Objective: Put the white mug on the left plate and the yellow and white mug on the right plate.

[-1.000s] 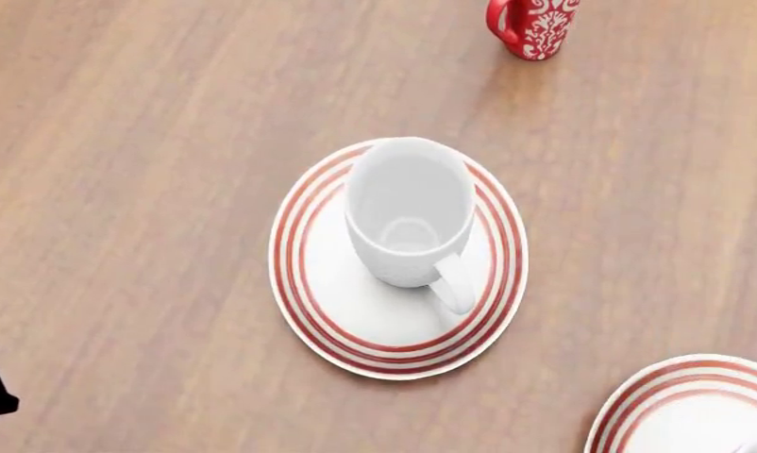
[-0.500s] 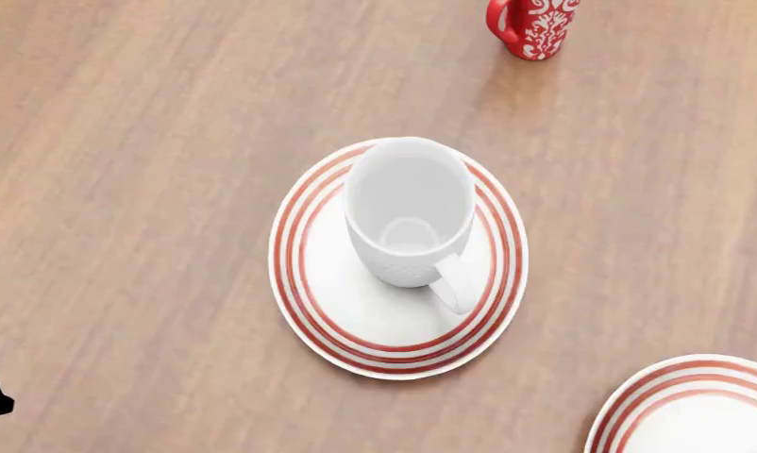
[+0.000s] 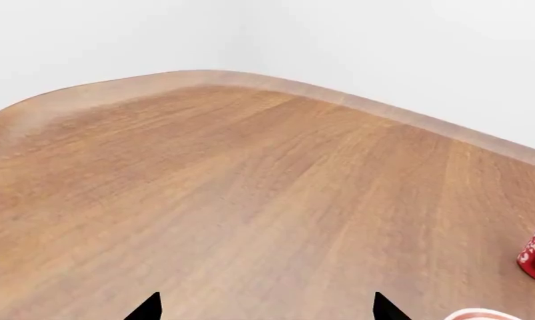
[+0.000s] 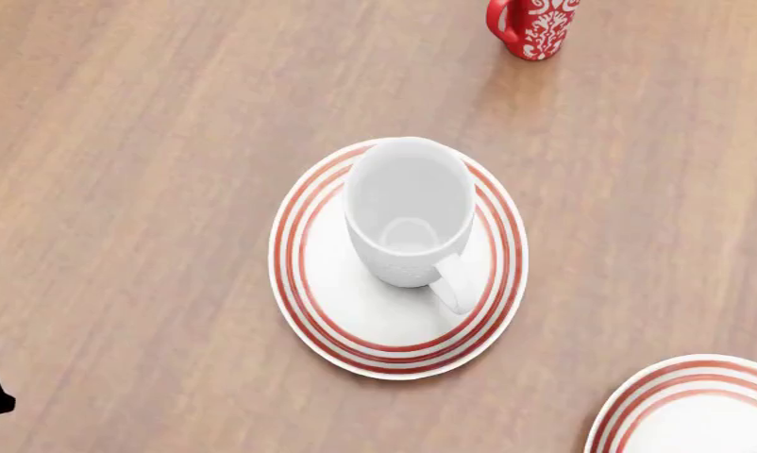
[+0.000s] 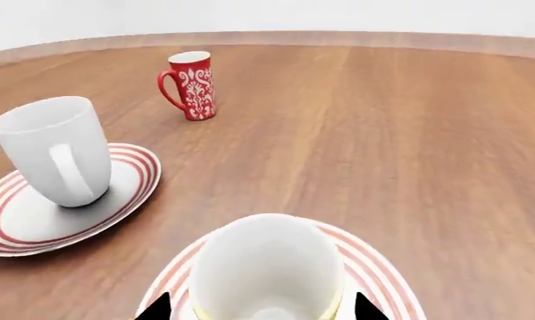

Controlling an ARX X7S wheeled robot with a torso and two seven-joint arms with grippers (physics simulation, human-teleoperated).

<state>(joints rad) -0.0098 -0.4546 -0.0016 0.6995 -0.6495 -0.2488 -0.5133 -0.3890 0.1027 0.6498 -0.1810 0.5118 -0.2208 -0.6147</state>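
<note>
Here, yellow and white mug (image 5: 265, 270) seen upright on right plate (image 5: 374, 273), directly between right gripper (image 5: 254, 308) fingertips; jaws spread wide, contact not discernible. White mug (image 4: 408, 212) stood on left plate (image 4: 315, 283), mid-tabletop (image 4: 140, 142). Left gripper (image 3: 263, 310) held apart, nothing gripped. Red mug (image 5: 192, 85) left near far edge.

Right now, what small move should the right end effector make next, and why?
Probably back straight off without closing. The yellow and white mug appears to sit on the right plate, with the right end effector open around it, and the white mug already stands on the left plate.
</note>
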